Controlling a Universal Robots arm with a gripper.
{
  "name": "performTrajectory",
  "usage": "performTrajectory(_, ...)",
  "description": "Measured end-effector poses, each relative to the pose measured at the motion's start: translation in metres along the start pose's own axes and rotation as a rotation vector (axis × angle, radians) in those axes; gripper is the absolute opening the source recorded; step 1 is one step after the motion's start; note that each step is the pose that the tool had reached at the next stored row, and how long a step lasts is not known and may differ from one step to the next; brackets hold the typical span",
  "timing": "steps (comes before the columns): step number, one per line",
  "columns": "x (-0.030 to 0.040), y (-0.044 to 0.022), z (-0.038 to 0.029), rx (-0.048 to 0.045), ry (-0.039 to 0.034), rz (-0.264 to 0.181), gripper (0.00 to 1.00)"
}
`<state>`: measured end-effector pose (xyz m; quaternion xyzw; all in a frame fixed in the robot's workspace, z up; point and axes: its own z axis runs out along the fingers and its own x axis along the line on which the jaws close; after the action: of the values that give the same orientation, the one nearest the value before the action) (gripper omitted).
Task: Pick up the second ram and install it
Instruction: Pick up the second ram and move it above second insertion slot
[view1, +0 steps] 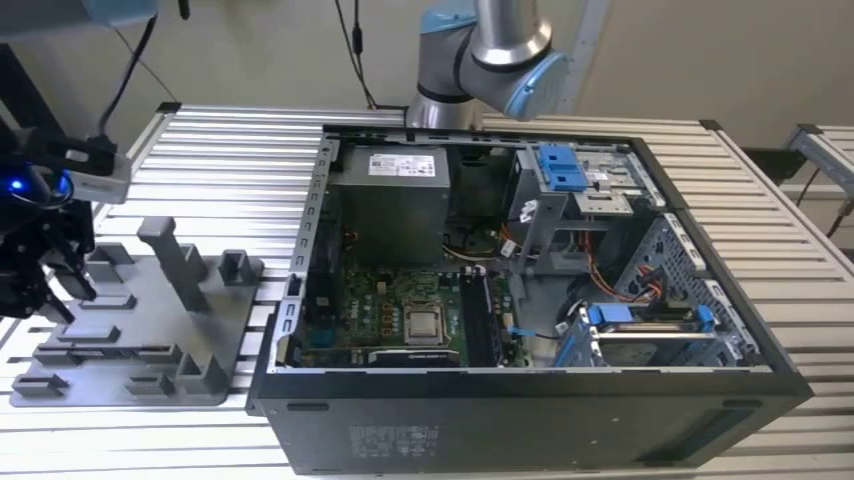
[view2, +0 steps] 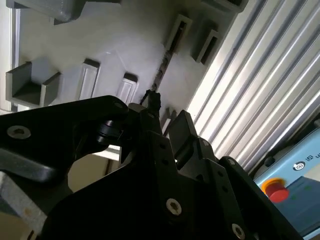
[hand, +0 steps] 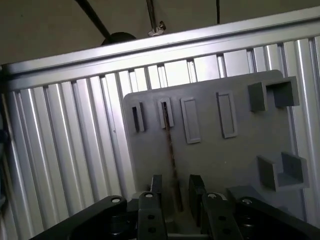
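The second ram (hand: 170, 145) is a thin dark board seen edge-on, standing in a slot of the grey fixture plate (hand: 220, 160). My gripper (hand: 175, 191) is open and straddles its near end, with a small gap showing on each side of the board. In the second wrist view the second ram (view2: 162, 70) runs from a slot toward the gripper (view2: 167, 117). In the exterior view the gripper (view1: 40, 275) hangs over the fixture plate (view1: 134, 350) at that view's left.
An open computer case (view1: 534, 400) stands at the exterior view's right, with a green motherboard (view1: 387, 310) and long black sockets (view1: 481, 320) inside. Raised grey blocks (view1: 174, 260) stick up from the fixture. The ribbed metal table (hand: 75, 150) lies all around. A red button (view2: 274, 191) sits nearby.
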<state>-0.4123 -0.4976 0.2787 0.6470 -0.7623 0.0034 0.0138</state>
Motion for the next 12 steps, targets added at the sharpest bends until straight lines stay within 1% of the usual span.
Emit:
performTrajectory(3,0.0001,0.0012,0.0036,0.0051,-0.0006,-0.020,0.36)
performTrajectory(10,0.0001,0.0012,0.0044,0.0052,-0.0006,-0.021,0.36)
performTrajectory(12,0.0000,0.0012,0.0055,0.0056,-0.0010,-0.021,0.36)
